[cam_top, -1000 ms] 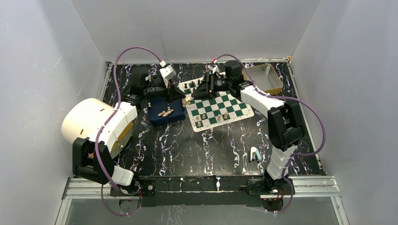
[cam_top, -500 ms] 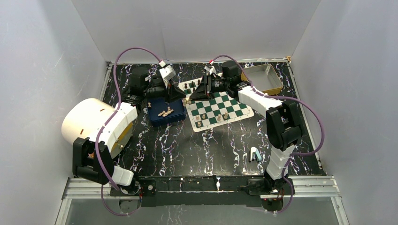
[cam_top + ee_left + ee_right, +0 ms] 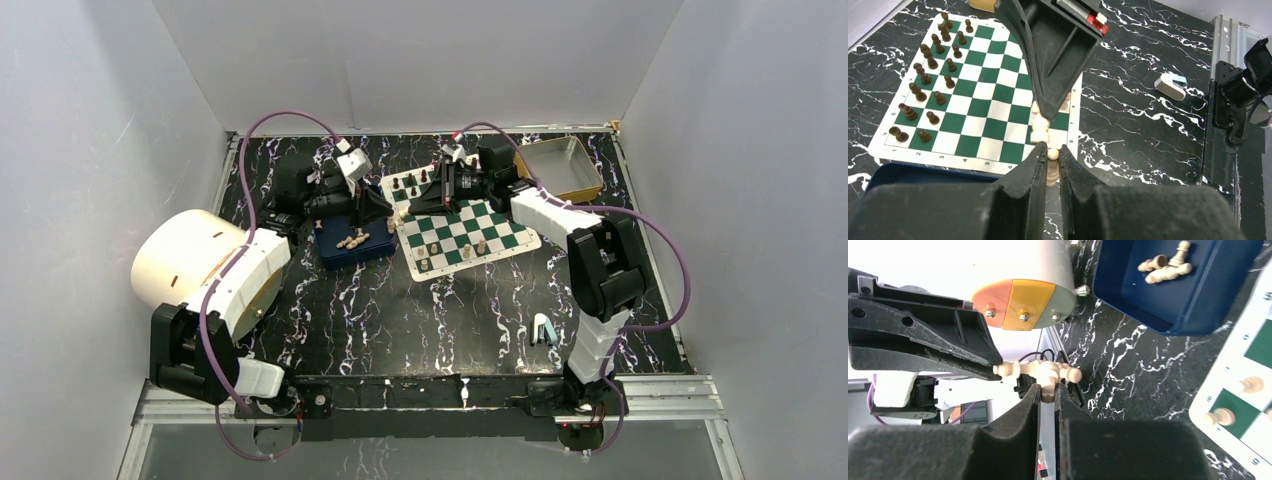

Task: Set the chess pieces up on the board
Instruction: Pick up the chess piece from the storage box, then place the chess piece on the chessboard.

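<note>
Handover in mid-air! The small cream chess piece hangs over the left edge of the green-and-white checked board mat, right hand clamped at its waist, left hand pinching one end. Likely light, rigid, slippery: grip the narrow stem.

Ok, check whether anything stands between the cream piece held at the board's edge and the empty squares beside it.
Nothing visible does. The chess piece is clamped by both the left gripper and the right gripper above the board corner, with bare squares beside it. The few cream pieces standing there are off to one side.
</note>
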Robot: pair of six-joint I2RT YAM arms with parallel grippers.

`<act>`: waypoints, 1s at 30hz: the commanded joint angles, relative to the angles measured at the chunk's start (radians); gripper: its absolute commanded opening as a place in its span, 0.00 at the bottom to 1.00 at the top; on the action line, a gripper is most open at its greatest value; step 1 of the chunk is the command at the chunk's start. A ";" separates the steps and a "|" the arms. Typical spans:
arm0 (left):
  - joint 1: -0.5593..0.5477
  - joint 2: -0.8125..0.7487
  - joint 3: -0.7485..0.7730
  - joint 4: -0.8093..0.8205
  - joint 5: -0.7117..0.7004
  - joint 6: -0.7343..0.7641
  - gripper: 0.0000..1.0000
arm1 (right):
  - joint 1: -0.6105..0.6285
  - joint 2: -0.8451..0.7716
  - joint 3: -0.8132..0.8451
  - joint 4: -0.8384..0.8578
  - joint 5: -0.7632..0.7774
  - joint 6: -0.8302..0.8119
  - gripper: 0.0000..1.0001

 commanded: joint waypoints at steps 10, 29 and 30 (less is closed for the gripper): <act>0.000 -0.107 -0.107 0.127 -0.199 -0.075 0.00 | -0.133 -0.184 -0.021 -0.208 0.223 -0.232 0.08; -0.014 -0.203 -0.196 0.072 -0.482 -0.060 0.00 | -0.134 -0.328 -0.110 -0.678 1.050 -0.618 0.09; -0.024 -0.206 -0.195 0.062 -0.490 -0.050 0.00 | -0.134 -0.325 -0.118 -0.677 1.067 -0.621 0.09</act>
